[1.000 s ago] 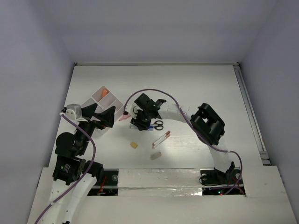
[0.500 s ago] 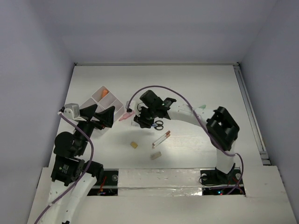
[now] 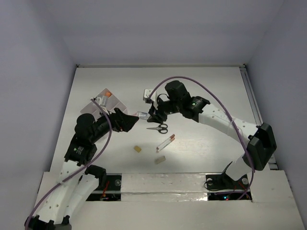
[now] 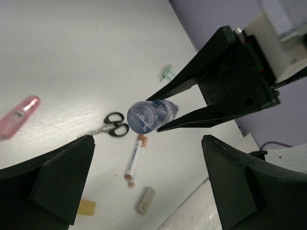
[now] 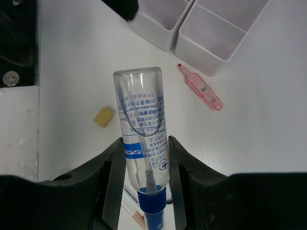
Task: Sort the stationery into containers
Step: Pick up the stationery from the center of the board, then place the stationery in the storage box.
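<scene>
My right gripper (image 5: 144, 146) is shut on a clear glue bottle (image 5: 142, 120) with a blue cap, held above the table and pointing at the left gripper. In the top view the right gripper (image 3: 152, 115) and the bottle (image 3: 143, 115) sit just left of the table's centre. My left gripper (image 4: 146, 143) is open, and the bottle's base (image 4: 149, 116) hangs just beyond its fingertips without touching them. The white containers tray (image 3: 99, 100) lies behind the left arm with a small orange piece (image 3: 109, 94) in one compartment. Black-handled scissors (image 3: 159, 128) lie under the right gripper.
On the table lie a white pen with orange ends (image 3: 166, 142), a yellow eraser (image 3: 137, 149), a beige eraser (image 3: 160, 160), a pink marker (image 5: 201, 88) beside the tray's near compartments (image 5: 211, 33), and a small green piece (image 4: 168, 73) farther off.
The right arm lifted the bottle from beside the scissors and turned it toward the left. The left arm swung from the tray to face it, its jaws narrowing slightly.
</scene>
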You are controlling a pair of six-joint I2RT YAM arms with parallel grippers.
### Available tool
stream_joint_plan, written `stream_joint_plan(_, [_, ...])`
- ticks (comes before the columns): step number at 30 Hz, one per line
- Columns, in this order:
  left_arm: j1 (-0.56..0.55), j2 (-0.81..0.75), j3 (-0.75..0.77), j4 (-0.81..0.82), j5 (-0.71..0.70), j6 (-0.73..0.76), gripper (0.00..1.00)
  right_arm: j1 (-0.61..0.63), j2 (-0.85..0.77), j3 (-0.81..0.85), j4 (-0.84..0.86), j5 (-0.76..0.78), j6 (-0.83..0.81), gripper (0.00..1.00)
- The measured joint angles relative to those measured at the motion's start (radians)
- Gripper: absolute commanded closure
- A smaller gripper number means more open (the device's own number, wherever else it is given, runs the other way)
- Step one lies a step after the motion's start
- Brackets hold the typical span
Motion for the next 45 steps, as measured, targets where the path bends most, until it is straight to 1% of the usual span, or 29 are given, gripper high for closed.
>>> stream_joint_plan(2, [0.000, 0.028, -0.021, 0.018, 0.045, -0.027, 0.05, 0.000, 0.000, 0.000, -0.003, -0.028, -0.003, 1.00])
stream_joint_plan(6, [0.000, 0.084, -0.041, 0.073, 0.109, -0.078, 0.04, 0.000, 0.000, 0.005, -0.014, -0.068, -0.009, 1.00])
stream_joint_plan(9, [0.000, 0.116, -0.050, 0.119, 0.140, -0.103, 0.09, 0.000, 0.000, 0.010, -0.016, -0.094, -0.010, 1.00])
stream_joint_plan(10, [0.000, 0.124, -0.058, 0.139, 0.151, -0.111, 0.11, 0.000, 0.001, 0.012, -0.019, -0.101, -0.010, 1.00])
stream_joint_plan(12, [0.000, 0.135, -0.080, 0.172, 0.171, -0.129, 0.18, 0.000, 0.006, 0.020, -0.021, -0.114, -0.013, 1.00])
stream_joint_plan(13, [0.000, 0.143, -0.092, 0.183, 0.182, -0.137, 0.24, 0.000, 0.010, 0.026, -0.025, -0.120, -0.016, 1.00])
stream_joint_plan(15, [0.000, 0.160, -0.109, 0.205, 0.199, -0.155, 0.30, 0.000, 0.022, 0.044, -0.032, -0.137, -0.018, 1.00])
stream_joint_plan(16, [0.000, 0.167, -0.114, 0.213, 0.206, -0.163, 0.37, 0.000, 0.030, 0.052, -0.034, -0.143, -0.021, 1.00])
stream_joint_plan(17, [0.000, 0.174, -0.119, 0.224, 0.211, -0.171, 0.39, 0.000, 0.039, 0.059, -0.035, -0.150, -0.023, 1.00])
stream_joint_plan(20, [0.000, 0.185, -0.122, 0.248, 0.223, -0.183, 0.41, 0.000, 0.055, 0.063, -0.041, -0.163, -0.025, 1.00])
stream_joint_plan(25, [0.000, 0.191, -0.126, 0.291, 0.232, -0.204, 0.40, 0.000, 0.066, 0.063, -0.072, -0.176, -0.035, 1.00])
stream_joint_plan(28, [0.000, 0.190, -0.127, 0.310, 0.232, -0.214, 0.46, 0.000, 0.066, 0.063, -0.084, -0.180, -0.043, 1.00])
stream_joint_plan(29, [0.000, 0.190, -0.127, 0.314, 0.232, -0.215, 0.50, 0.000, 0.066, 0.063, -0.086, -0.181, -0.045, 1.00])
stream_joint_plan(32, [0.000, 0.190, -0.132, 0.330, 0.234, -0.218, 0.58, 0.000, 0.066, 0.063, -0.088, -0.185, -0.048, 1.00])
stream_joint_plan(38, [0.001, 0.192, -0.150, 0.335, 0.240, -0.221, 0.67, 0.000, 0.066, 0.065, -0.111, -0.191, -0.051, 1.00])
stream_joint_plan(43, [0.001, 0.193, -0.152, 0.335, 0.248, -0.219, 0.66, 0.000, 0.072, 0.078, -0.132, -0.194, -0.058, 1.00])
stream_joint_plan(45, [0.002, 0.195, -0.152, 0.335, 0.252, -0.220, 0.75, 0.000, 0.072, 0.080, -0.138, -0.195, -0.060, 1.00])
